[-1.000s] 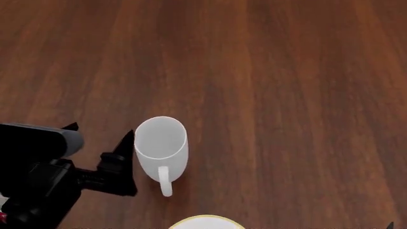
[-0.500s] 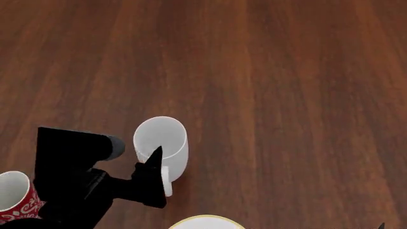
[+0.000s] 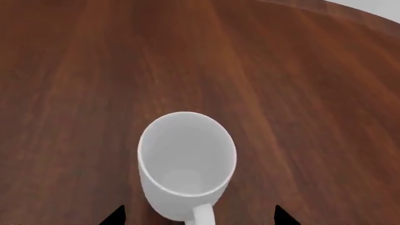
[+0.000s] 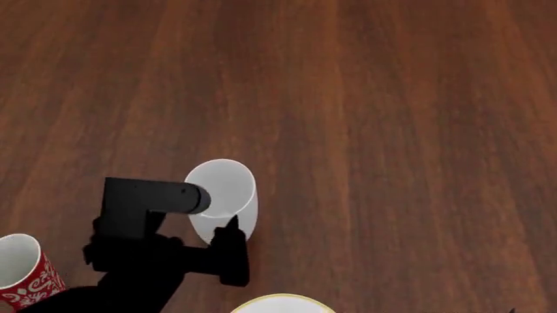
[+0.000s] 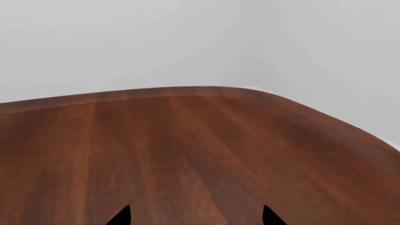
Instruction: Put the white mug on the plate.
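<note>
Two spread left gripper [image 3: 196, 216] fingertips flanking white mug [image 3: 186, 164]; handle hidden in head view.

Mugs: two. One white mug [image 4: 223, 199], upright, plain, loop handle; also in left wrist view [image 3: 186, 164]. One red mug [image 4: 22, 270] with white floral pattern, at head view's lower left edge, partly cut off.

Plates: one. Plate [image 4: 283, 304], white with gold-yellow rim, only top arc visible at head view's bottom edge.

Worktops: one. Wooden worktop [image 4: 392, 130], dark brown grain.

End effectors: two. Left end effector [image 4: 195, 251], black, beside white mug. Right end effector [image 5: 194, 216], two fingertips only at right wrist view's edge.
</note>
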